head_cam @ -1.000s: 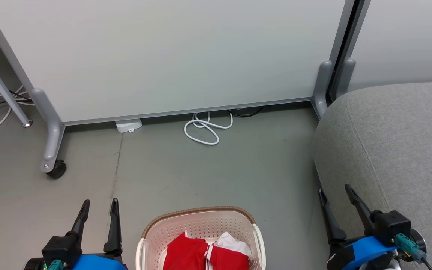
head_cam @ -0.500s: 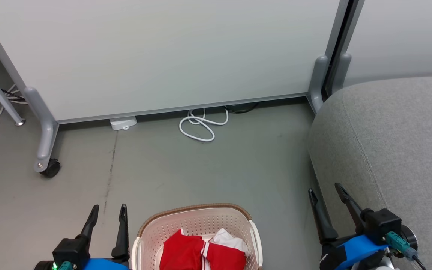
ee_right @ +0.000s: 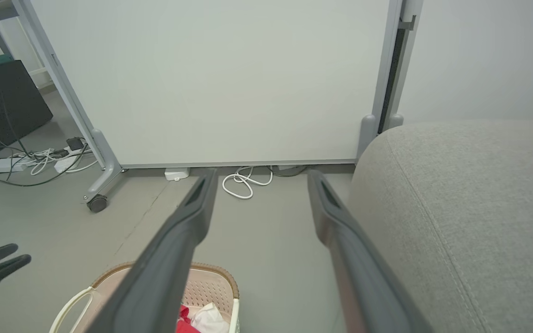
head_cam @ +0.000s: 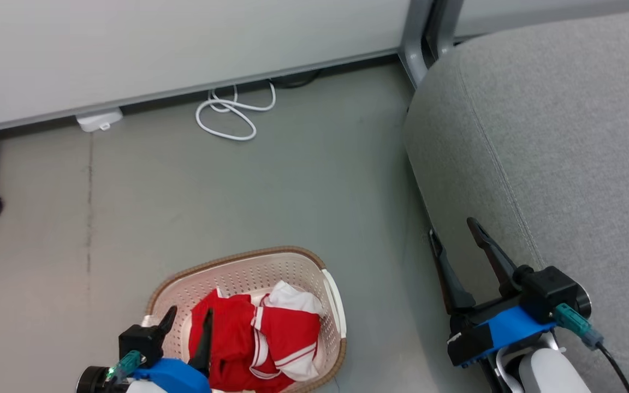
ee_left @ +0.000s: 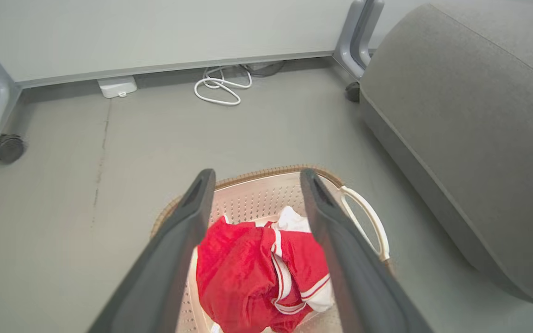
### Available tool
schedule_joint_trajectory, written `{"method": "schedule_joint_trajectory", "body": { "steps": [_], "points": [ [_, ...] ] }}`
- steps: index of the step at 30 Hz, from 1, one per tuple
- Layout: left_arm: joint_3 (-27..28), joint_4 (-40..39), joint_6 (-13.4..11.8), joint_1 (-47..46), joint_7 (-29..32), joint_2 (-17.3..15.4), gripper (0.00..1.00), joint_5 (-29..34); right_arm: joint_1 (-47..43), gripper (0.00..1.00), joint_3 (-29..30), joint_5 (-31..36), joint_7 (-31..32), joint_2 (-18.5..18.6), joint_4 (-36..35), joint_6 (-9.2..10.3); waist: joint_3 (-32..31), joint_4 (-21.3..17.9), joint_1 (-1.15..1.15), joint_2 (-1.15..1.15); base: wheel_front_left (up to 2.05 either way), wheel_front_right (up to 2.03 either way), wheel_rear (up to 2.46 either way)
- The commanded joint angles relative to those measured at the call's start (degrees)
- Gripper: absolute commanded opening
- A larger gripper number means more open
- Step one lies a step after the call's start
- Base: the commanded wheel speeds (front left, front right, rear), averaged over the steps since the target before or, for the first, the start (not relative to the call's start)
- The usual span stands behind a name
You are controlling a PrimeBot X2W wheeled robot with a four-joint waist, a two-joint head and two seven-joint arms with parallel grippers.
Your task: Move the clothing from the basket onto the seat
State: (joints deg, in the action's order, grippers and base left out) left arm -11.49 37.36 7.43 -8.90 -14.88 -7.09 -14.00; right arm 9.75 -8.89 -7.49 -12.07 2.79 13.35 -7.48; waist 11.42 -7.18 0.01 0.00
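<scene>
The left gripper (head_cam: 190,310) hangs over the basket (head_cam: 249,253), its two fingers spread wide and holding nothing, with the tips above the near-left edge of the red clothing (head_cam: 287,333). I cannot tell if they touch the cloth. The clothing lies bunched inside the basket on the floor, at about seven o'clock in the head view. The grey seat (head_cam: 555,136) takes up the side from one to four o'clock, with bare floor between it and the basket. The right gripper (head_cam: 452,228) waits by the seat's front edge at about four o'clock, also wide and empty. The step in hand looks like the reach down for the first garment. I would drop straight onto the thickest red fold, keep both fingers off the perforated wall and brown rim, and close once cloth sits between them, so a loose white-trimmed hem does not slip out on the lift. The left wrist view gives the line of approach, the heap framed between the fingers, where the head view has the arm across the basket's near corner. The right wrist view looks higher, taking in a tall white panel (ee_right: 225,83), a dark box (ee_right: 7,101) and floor cables (ee_right: 40,162) at nine o'clock.
</scene>
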Motion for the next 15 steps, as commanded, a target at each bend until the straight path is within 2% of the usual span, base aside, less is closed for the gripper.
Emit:
{"method": "schedule_joint_trajectory", "body": {
  "steps": [1, 9, 15],
  "points": [
    [-1.47, 3.47, 0.03, -2.47, 1.42, -0.93, 1.00, -0.59, 1.38, 1.00, -0.20, -0.66, -0.65, 0.18, -0.53, -0.03, 5.67, -4.32, -0.01, 0.00, 0.00, 0.00, 0.00],
    [-5.87, 14.67, 0.03, -10.70, 6.83, -4.73, 1.00, -1.06, 3.97, 1.00, -1.00, -3.98, -2.35, 0.13, -0.81, -0.03, 14.69, -9.28, -0.01, 0.00, 0.00, 0.00, 0.00],
    [-9.23, 19.49, 0.03, -14.92, 10.20, -7.52, 1.00, -1.31, 6.02, 1.00, -1.77, -6.37, -3.04, 0.13, -1.23, -0.03, 20.41, -12.17, -0.01, 0.00, 0.00, 0.00, 0.00]
  ]
}}
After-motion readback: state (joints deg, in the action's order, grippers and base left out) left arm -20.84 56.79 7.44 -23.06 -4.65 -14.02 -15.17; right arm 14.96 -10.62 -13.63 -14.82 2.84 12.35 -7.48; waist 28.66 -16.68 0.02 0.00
